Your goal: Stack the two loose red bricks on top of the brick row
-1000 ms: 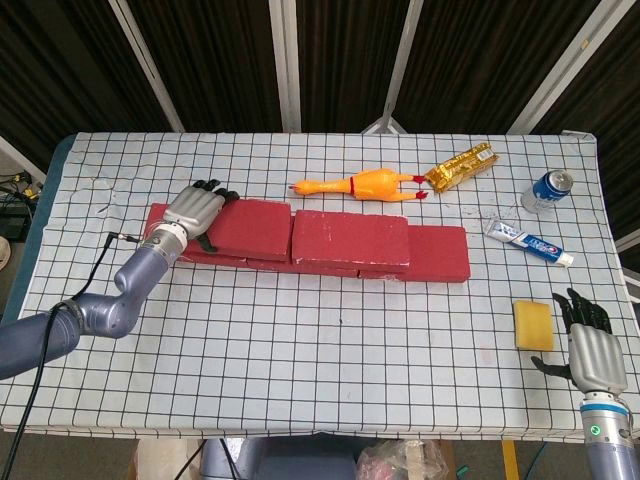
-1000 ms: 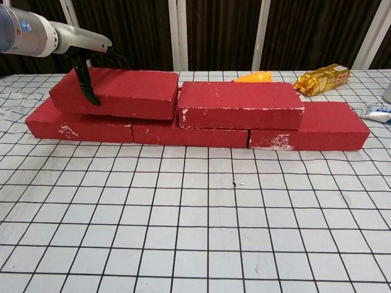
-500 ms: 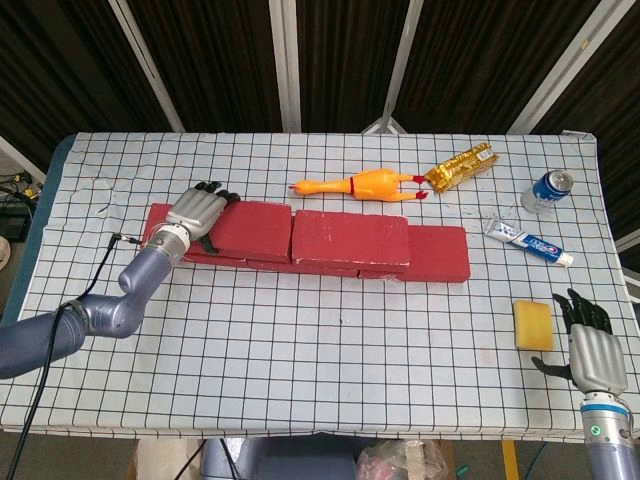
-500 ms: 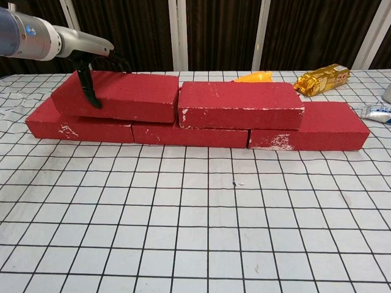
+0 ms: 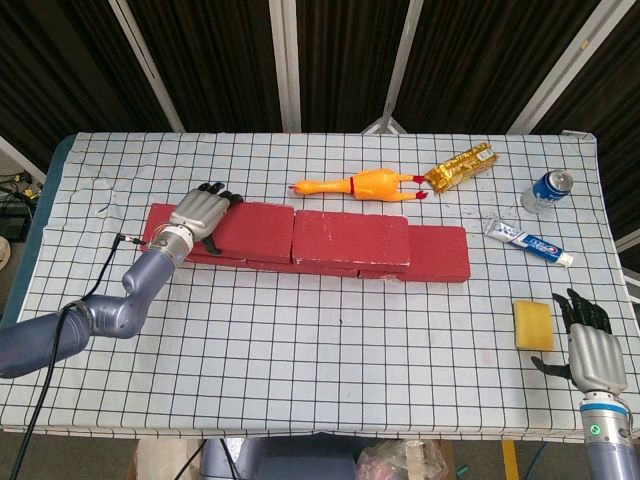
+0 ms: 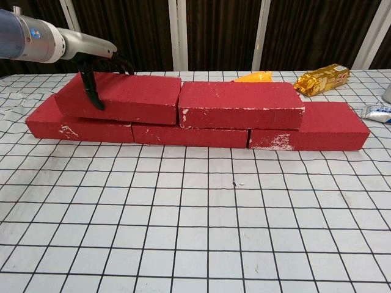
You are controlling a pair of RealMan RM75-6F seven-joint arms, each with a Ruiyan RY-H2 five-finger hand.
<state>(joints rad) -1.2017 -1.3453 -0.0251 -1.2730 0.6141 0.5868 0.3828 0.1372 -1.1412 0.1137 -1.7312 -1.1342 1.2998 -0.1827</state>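
Observation:
Two red bricks lie end to end on top of the brick row, which runs across the table's middle. My left hand grips the left end of the left upper brick; in the chest view its thumb presses the front face of that brick and its fingers reach over the back. The brick's right end touches the right upper brick. The row shows beneath both. My right hand hangs open at the table's front right, holding nothing.
Behind the bricks lie a yellow rubber chicken and a gold packet. To the right are a blue can, a toothpaste tube and a yellow sponge beside my right hand.
My left hand has pushed the left upper brick to the right and straightened it, until it meets the right upper brick. The right hand has not moved.

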